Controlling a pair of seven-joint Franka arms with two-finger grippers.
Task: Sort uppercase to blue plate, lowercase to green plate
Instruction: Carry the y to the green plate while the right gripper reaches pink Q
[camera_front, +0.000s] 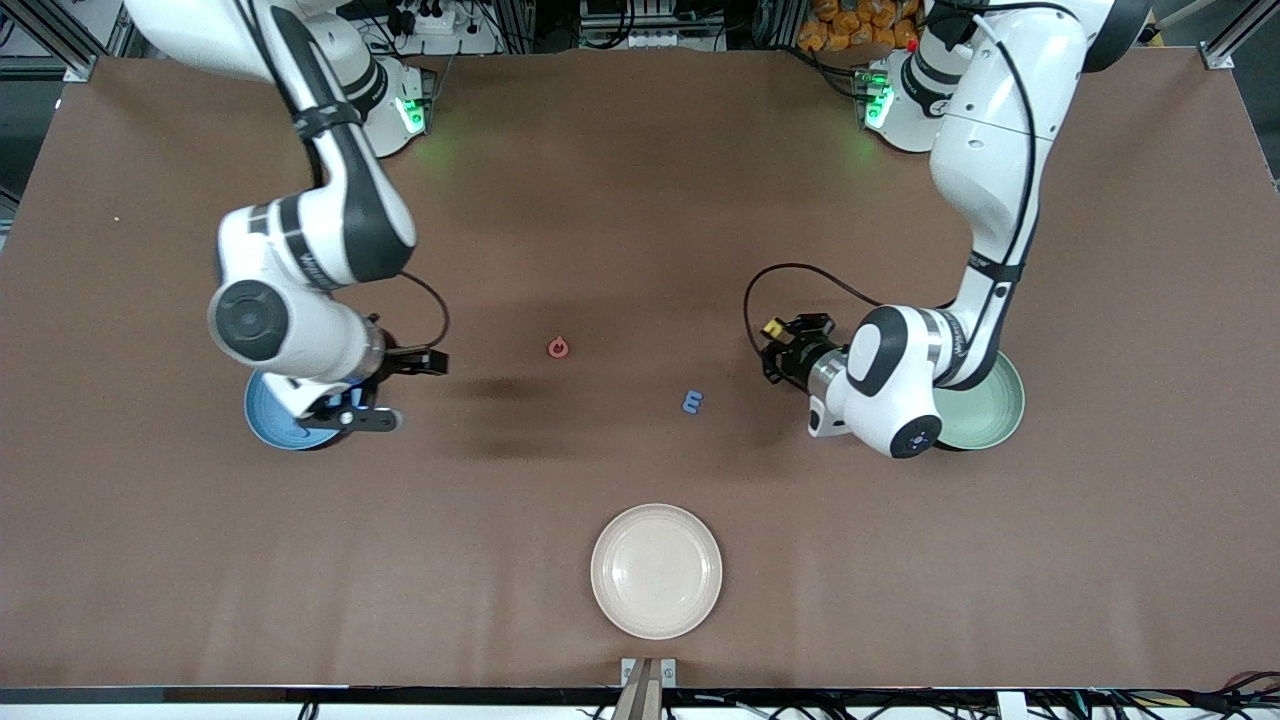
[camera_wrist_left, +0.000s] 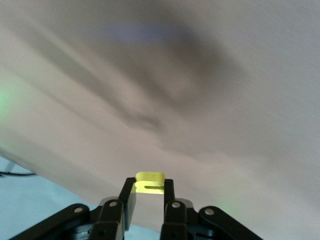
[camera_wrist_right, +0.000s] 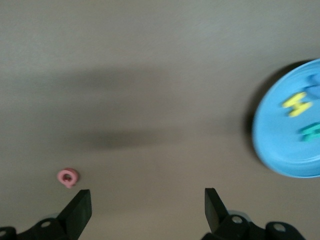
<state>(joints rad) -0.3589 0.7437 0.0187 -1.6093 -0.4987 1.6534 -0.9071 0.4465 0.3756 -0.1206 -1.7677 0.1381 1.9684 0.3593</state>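
Q and m on table between plates; H, R in plate

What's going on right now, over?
Left gripper shut on small yellow foam letter, beside green plate. Right gripper open by blue plate. Red foam letter and blue foam letter lie on table.

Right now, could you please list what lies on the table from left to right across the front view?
blue plate → red letter → cream-white plate → blue letter → green plate
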